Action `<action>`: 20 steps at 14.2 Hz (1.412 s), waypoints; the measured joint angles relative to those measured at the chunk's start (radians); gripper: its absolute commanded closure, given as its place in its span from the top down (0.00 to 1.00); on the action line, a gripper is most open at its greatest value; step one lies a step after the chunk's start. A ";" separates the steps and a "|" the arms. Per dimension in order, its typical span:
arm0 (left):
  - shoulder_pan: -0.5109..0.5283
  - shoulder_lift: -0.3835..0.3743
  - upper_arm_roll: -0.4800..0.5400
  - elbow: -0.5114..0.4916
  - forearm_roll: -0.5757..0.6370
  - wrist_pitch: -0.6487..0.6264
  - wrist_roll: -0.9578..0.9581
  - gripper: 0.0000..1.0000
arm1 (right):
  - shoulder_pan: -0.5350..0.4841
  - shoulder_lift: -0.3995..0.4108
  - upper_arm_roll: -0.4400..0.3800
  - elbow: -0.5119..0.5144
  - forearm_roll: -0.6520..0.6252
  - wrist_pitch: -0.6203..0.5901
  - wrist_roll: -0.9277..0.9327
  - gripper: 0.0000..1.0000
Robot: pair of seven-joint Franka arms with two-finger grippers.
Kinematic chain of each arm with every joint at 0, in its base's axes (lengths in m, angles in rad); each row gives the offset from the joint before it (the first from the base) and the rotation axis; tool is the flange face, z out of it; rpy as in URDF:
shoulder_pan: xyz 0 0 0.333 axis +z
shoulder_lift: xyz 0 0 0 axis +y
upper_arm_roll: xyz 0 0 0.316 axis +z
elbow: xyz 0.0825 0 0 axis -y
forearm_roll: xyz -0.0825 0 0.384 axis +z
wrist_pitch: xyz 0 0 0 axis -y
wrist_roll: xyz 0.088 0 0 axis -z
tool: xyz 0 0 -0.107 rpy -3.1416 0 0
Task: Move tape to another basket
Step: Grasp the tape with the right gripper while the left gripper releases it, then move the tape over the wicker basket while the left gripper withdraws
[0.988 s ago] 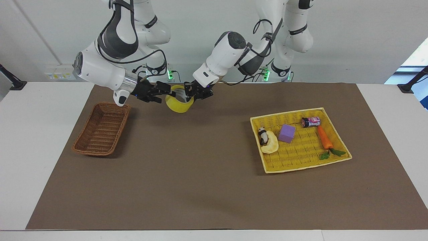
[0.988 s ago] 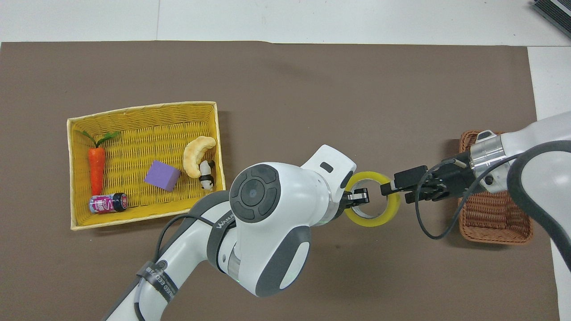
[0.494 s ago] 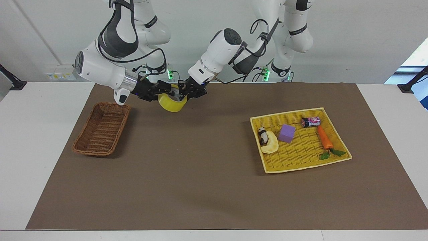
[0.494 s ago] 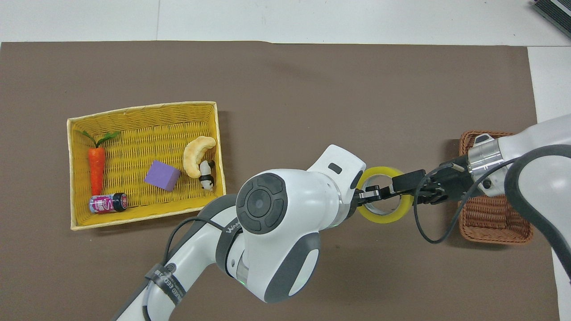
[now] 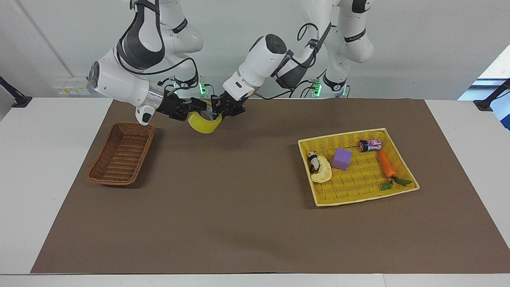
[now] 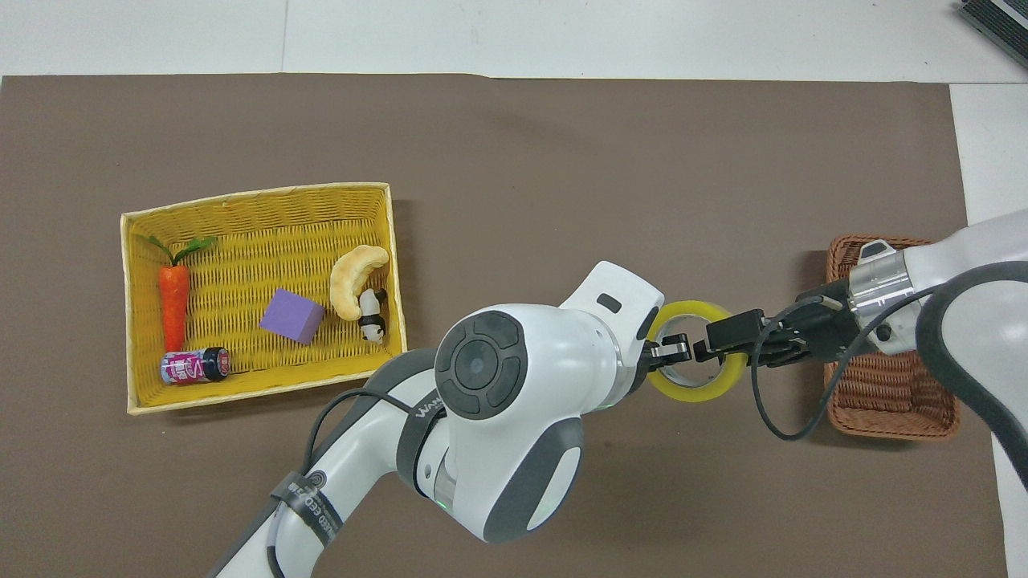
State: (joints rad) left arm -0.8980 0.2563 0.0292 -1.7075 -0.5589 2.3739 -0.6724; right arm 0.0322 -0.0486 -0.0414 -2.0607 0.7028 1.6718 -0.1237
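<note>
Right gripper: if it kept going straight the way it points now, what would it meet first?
The right gripper points sideways at the tape, held up by the left gripper. It is already at the roll's rim, so the tape comes first, then probably the left gripper; contact and depth are unclear.

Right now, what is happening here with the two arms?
Both arms meet at the tape, held in the air over the mat. The left gripper grips its rim and the right gripper is at the opposite rim, so this looks like a handover. The basket, at the right arm's end, has nothing in it.
</note>
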 measured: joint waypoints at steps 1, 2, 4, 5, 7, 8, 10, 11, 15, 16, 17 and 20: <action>0.000 -0.001 0.001 0.004 0.000 -0.001 0.000 1.00 | -0.002 0.001 -0.002 -0.004 0.000 0.000 0.000 0.00; 0.000 -0.005 0.003 0.006 0.000 -0.015 -0.001 1.00 | -0.003 0.002 -0.004 -0.005 0.000 0.001 0.000 0.00; 0.003 -0.023 0.016 0.015 0.000 -0.081 -0.001 1.00 | -0.004 0.004 -0.004 -0.006 -0.003 0.003 0.000 0.00; 0.012 -0.042 0.024 0.018 0.000 -0.118 -0.003 1.00 | -0.004 0.004 -0.004 -0.006 -0.010 0.006 0.000 0.00; 0.069 -0.083 0.033 0.021 0.000 -0.208 -0.006 1.00 | -0.005 0.006 -0.005 -0.005 -0.027 0.020 0.001 0.00; 0.108 -0.099 0.036 0.021 0.000 -0.255 -0.006 1.00 | -0.012 0.007 -0.004 -0.003 -0.036 0.026 0.001 0.00; 0.191 -0.115 0.041 0.020 0.001 -0.340 -0.005 1.00 | -0.052 0.013 -0.006 0.010 -0.078 0.034 0.001 0.00; 0.235 -0.115 0.042 0.020 0.002 -0.376 -0.005 1.00 | -0.084 0.019 -0.007 0.021 -0.106 0.035 0.001 0.00; 0.388 -0.115 0.045 0.019 0.100 -0.475 0.051 1.00 | -0.209 0.045 -0.010 0.056 -0.248 0.116 -0.007 0.00; 0.416 -0.115 0.046 0.019 0.122 -0.488 0.085 1.00 | -0.230 0.050 -0.011 0.057 -0.271 0.151 -0.009 0.00; 0.443 -0.115 0.046 0.019 0.160 -0.498 0.125 1.00 | -0.250 0.058 -0.011 0.058 -0.280 0.184 -0.011 0.00; 0.547 -0.124 0.048 0.021 0.268 -0.527 0.284 1.00 | -0.297 0.096 -0.012 0.060 -0.274 0.280 -0.040 0.00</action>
State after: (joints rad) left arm -0.3507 0.1322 0.0771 -1.6866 -0.2910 1.8473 -0.3888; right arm -0.2647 0.0477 -0.0533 -2.0011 0.4286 1.9517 -0.1637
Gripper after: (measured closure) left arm 0.000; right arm 1.000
